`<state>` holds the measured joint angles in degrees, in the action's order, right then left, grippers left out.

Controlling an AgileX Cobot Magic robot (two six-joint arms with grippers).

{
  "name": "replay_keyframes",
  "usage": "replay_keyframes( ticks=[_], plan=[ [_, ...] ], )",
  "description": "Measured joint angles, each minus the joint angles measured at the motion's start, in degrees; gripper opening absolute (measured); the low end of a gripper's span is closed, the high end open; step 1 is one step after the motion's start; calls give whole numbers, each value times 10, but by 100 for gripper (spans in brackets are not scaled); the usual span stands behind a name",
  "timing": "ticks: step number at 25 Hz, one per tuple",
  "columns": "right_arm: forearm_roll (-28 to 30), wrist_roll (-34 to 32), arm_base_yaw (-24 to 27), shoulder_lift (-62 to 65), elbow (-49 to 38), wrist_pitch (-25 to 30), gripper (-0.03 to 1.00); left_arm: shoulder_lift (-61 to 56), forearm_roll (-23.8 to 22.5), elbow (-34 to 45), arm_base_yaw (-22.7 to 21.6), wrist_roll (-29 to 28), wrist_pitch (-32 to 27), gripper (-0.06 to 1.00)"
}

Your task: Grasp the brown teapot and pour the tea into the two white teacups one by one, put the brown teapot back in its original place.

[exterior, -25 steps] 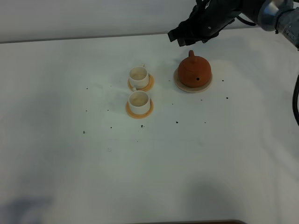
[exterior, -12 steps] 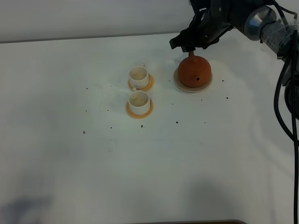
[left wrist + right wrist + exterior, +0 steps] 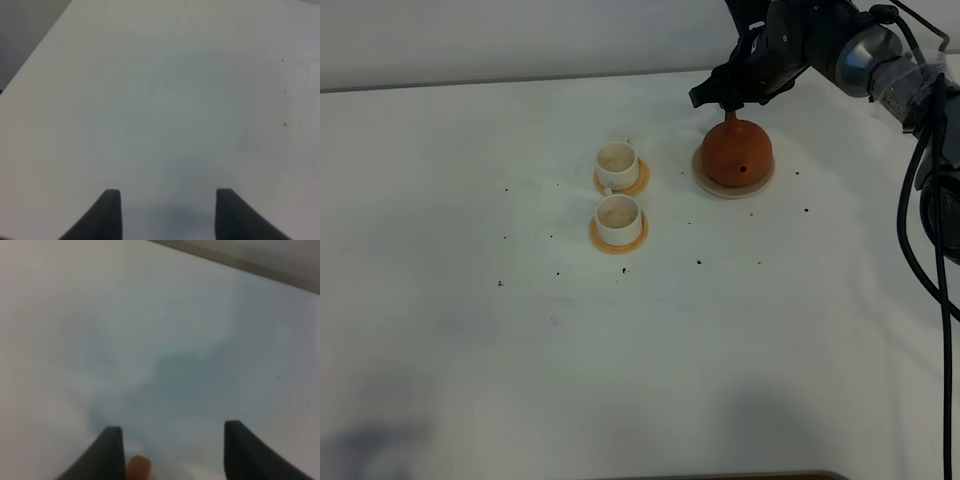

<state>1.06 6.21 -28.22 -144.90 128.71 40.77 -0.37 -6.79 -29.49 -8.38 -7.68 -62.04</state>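
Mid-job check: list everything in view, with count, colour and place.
teapot: one, reddish-brown, on the saucer, right of the cups.
saucer: one, pale beige, under the teapot.
teacups: two, white, one behind the other, each on a coaster.
coasters: two, orange, under the teacups.
table: one, white, with scattered dark specks.
cables: a few, black, right edge.
right gripper: one, black, fingers open over the teapot's lid knob.
left gripper: one, black, open over bare table.

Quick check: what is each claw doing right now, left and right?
Left claw: open, holding nothing.
Right claw: open, just above the teapot, holding nothing.
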Motion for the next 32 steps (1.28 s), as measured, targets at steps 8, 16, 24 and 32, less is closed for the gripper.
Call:
replay_keyframes(
  ticks=[8,16,24,32],
  plan=[
    [-1,1,0,-2,5,4,43,0,0,0,0,0,0,43],
    [-34,13,0,-2,6,28,43,0,0,0,0,0,0,43],
    [-5,8,-3,-2,6,34,43,0,0,0,0,0,0,43],
    [62,-38,-6,-2,7,51,44,0,0,0,0,0,0,43]
  ],
)
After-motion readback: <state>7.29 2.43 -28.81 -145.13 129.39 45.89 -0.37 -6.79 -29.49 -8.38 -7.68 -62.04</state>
